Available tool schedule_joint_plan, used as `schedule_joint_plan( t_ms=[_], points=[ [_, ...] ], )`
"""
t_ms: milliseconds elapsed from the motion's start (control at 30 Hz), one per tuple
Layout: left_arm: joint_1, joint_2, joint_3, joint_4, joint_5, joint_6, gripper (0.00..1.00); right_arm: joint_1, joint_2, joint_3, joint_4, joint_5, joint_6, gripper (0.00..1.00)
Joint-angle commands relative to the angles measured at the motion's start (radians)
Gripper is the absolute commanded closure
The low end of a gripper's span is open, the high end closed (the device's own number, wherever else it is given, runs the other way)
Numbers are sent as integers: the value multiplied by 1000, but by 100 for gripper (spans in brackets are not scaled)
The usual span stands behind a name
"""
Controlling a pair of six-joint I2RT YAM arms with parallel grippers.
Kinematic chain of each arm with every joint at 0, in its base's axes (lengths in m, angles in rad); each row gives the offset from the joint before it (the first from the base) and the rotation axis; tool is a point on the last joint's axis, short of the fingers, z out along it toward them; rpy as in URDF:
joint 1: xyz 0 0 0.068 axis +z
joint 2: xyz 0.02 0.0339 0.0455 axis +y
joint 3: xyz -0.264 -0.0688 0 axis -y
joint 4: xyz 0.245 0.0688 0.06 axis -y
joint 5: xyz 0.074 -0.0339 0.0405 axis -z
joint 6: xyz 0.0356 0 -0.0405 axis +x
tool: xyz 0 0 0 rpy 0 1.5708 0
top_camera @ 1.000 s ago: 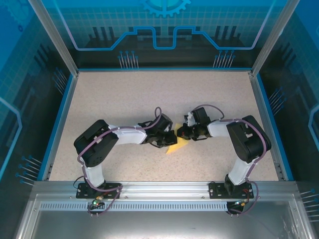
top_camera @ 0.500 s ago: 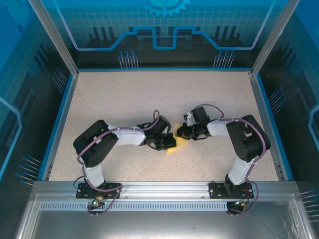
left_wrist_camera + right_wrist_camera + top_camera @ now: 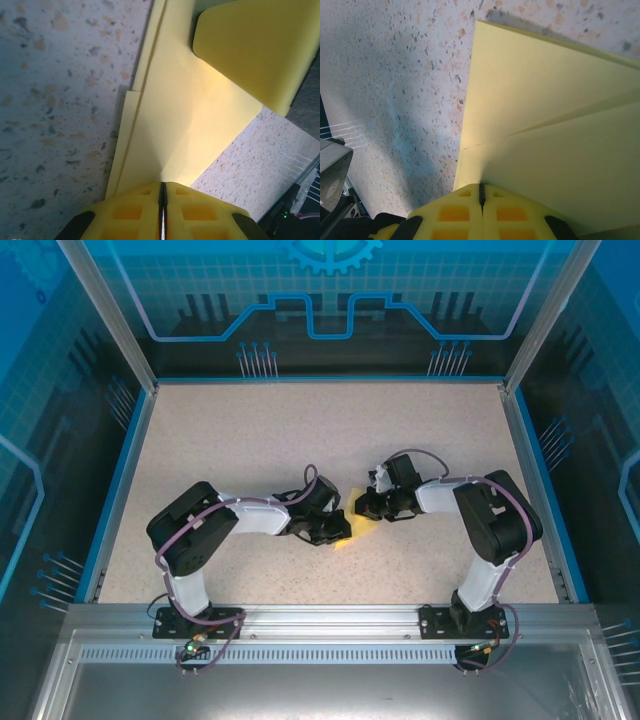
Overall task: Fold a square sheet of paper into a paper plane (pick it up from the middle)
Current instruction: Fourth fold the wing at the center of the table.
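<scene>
Where my left gripper (image 3: 161, 194) meets the sheet of paper (image 3: 185, 115), both yellow jaws are pressed together on its folded edge, with only a thin dark slit between them. My right gripper (image 3: 481, 194) is clamped the same way on the opposite edge, and one of its fingers (image 3: 250, 45) lies flat over the paper. The sheet is creased into overlapping layers. It spreads low over the speckled table (image 3: 250, 440), near the table's middle. My left jaws are just left of that middle, my right jaws just right.
</scene>
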Motion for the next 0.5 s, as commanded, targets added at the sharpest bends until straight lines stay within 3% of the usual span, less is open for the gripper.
schedule_joint_plan(
  t_ms=[0, 467],
  points=[
    [7, -1, -42, -37, -15, -19, 89, -2, 69, -27, -91, 100, -22, 97],
    [7, -114, -56, -67, -9, 12, 88, -3, 76, -28, -100, 105, -22, 97]
  ],
)
